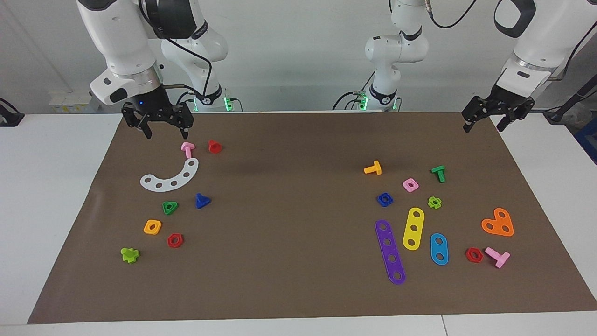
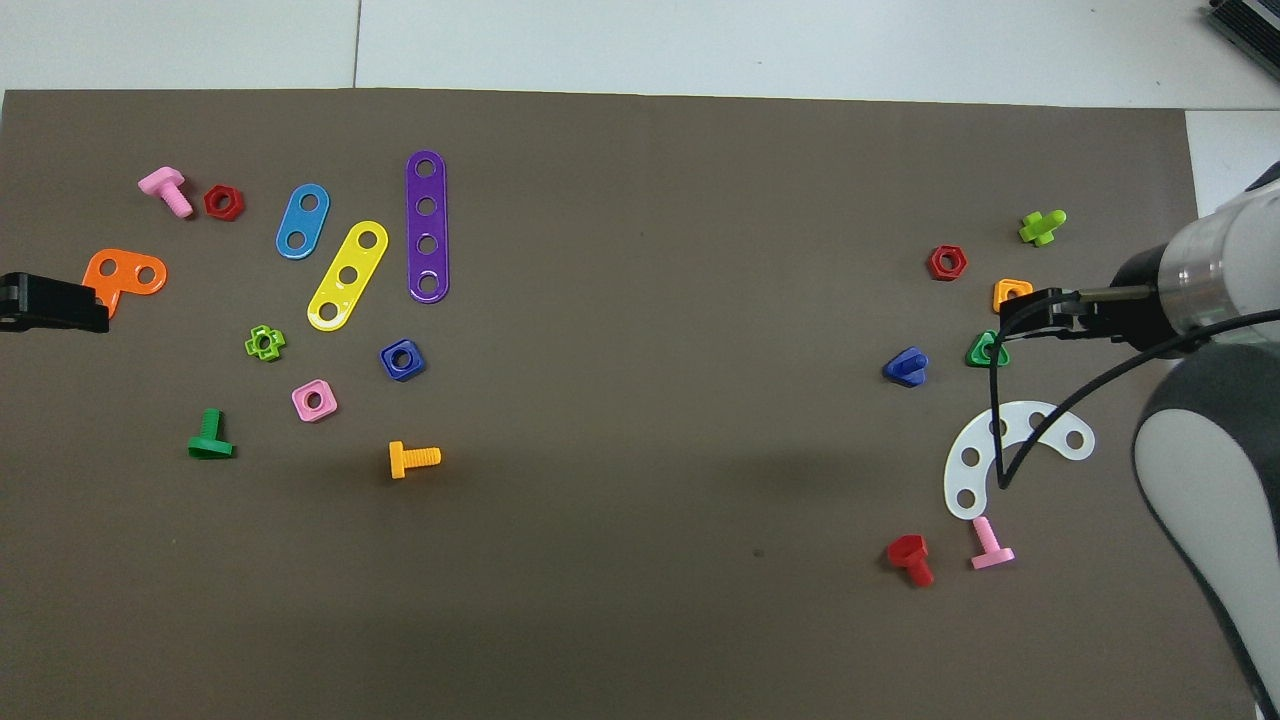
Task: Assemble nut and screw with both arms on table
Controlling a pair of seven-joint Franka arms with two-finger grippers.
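Observation:
The dark blue nut (image 1: 385, 199) lies flat on the brown mat (image 1: 298, 154) of the table toward the left arm's end; it also shows in the overhead view (image 2: 402, 360). The dark blue screw (image 1: 202, 201) lies toward the right arm's end, beside a green triangular nut (image 1: 170, 207); it also shows in the overhead view (image 2: 906, 366). My right gripper (image 1: 165, 132) hangs open and empty over the mat close to the green triangular nut. My left gripper (image 1: 484, 126) hangs open and empty over the mat's corner at its own end.
A white curved strip (image 1: 171, 178), a red bolt (image 1: 214, 146), an orange nut (image 1: 152, 227) and a red hex nut (image 1: 175, 240) lie around the screw. An orange bolt (image 1: 373, 168), a pink nut (image 1: 410, 185) and purple (image 1: 390, 252) and yellow (image 1: 413, 228) strips lie around the nut.

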